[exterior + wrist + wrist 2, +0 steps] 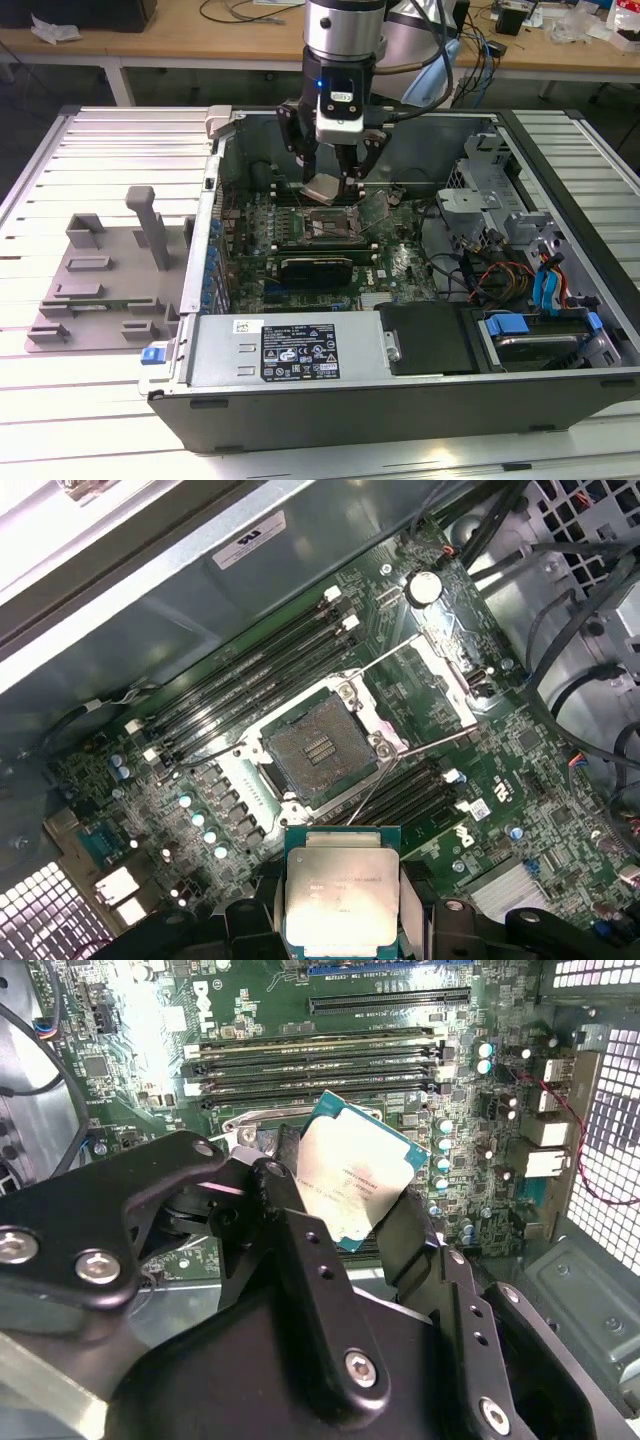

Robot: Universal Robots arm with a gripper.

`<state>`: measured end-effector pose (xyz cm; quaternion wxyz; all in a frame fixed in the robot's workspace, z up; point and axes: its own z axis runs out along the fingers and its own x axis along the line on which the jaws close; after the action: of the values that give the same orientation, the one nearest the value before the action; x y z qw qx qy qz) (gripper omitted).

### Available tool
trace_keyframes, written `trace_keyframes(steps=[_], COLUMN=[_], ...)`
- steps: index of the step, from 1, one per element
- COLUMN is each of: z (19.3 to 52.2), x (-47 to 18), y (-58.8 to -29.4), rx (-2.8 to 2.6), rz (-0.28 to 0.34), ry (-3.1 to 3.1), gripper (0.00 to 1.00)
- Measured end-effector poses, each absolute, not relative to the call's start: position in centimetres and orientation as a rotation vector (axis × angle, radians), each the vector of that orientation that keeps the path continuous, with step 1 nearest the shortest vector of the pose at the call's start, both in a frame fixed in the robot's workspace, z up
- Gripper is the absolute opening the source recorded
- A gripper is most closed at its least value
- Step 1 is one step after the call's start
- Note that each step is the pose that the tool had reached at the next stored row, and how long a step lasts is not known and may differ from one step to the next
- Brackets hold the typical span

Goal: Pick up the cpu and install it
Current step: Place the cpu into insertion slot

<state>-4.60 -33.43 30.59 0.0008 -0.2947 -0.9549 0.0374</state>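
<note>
shiny metal-topped cpu [342, 899]; matt black metal gripper [334, 177] fingers.

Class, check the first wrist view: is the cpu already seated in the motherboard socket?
No, the socket lies bare while the gripper holds the cpu apart from it.

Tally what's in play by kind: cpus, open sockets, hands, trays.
cpu, held in the hand: 1
open socket: 1
hand: 1
tray: 1
Total: 4

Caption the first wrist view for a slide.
Gripper holds the cpu above the open socket on the motherboard.
</note>
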Motion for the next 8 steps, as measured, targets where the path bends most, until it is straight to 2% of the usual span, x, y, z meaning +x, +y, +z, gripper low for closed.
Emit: trace_keyframes(steps=[8], z=[30.57], x=[-4.6], y=[-33.43], rx=[-1.019], rz=[0.117], ry=[-2.965], gripper=[0.55])
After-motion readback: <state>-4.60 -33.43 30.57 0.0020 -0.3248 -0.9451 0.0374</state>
